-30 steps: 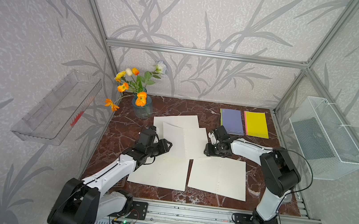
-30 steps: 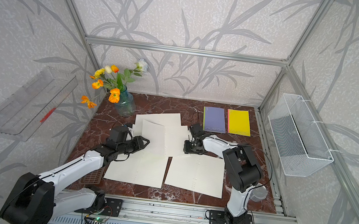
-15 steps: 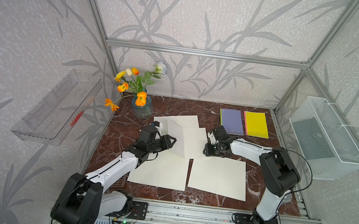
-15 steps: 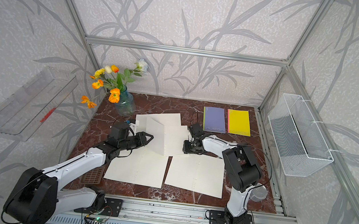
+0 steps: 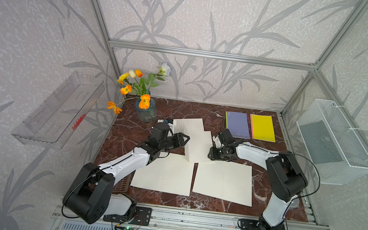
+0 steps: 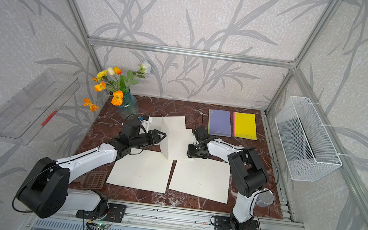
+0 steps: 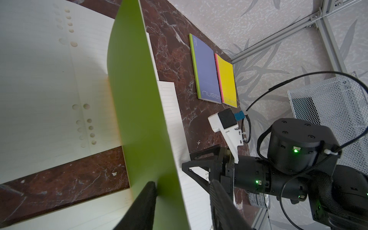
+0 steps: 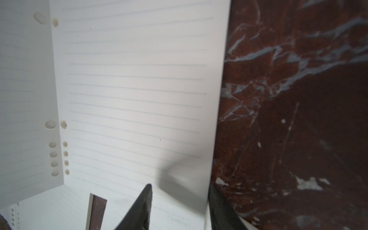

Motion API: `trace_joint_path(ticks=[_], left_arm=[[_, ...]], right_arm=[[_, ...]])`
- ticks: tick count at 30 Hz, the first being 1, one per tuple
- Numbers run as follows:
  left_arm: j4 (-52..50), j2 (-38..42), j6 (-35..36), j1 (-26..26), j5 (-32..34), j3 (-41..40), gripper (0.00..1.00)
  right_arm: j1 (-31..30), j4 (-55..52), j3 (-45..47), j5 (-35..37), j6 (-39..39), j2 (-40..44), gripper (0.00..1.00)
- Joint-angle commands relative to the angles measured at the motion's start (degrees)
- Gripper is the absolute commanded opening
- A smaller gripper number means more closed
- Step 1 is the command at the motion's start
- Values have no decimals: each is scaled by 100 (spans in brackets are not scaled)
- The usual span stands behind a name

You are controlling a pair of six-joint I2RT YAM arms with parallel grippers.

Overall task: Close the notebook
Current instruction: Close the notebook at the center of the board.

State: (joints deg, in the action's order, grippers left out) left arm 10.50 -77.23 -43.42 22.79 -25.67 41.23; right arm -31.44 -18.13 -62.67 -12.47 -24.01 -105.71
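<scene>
The notebook (image 5: 200,146) lies open mid-table on other pages. Its left half (image 5: 186,142) stands nearly upright, green cover (image 7: 139,109) outward and lined page (image 8: 25,99) inward. My left gripper (image 5: 184,139) (image 7: 183,183) is open at that upright half. One finger (image 7: 147,199) rests on the green cover, and the cover's free edge runs between the jaws. My right gripper (image 5: 210,154) (image 8: 180,187) is open and low over the flat right page (image 8: 139,89). Its fingers straddle that page's outer edge, in both top views.
Two more open notebooks (image 5: 163,175) (image 5: 223,182) lie in front, and pale pages (image 5: 191,122) behind. Closed purple (image 5: 238,124) and yellow (image 5: 262,127) notebooks sit at the back right. A flower vase (image 5: 145,113) stands back left. A can (image 6: 265,198) stands by the right arm's base.
The notebook's left half has risen from a low tilt to nearly upright, and my left gripper has moved up and toward the middle with it. The right arm has stayed in place.
</scene>
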Motion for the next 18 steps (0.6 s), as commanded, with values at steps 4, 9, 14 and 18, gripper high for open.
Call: trace_joint_path(ticks=[4, 9, 14, 18], left_arm=[[414, -365, 89, 211, -60, 286, 46], [622, -679, 70, 335, -163, 480, 46], [824, -996, 3, 436, -366, 688, 46], [949, -1140, -17, 508, -404, 789, 46]], right_arm=[[109, -148, -138, -185, -16, 39, 48], [251, -241, -144, -210, 38, 265, 48], [403, -318, -90, -230, 87, 477, 49], [509, -374, -25, -212, 124, 644, 50]])
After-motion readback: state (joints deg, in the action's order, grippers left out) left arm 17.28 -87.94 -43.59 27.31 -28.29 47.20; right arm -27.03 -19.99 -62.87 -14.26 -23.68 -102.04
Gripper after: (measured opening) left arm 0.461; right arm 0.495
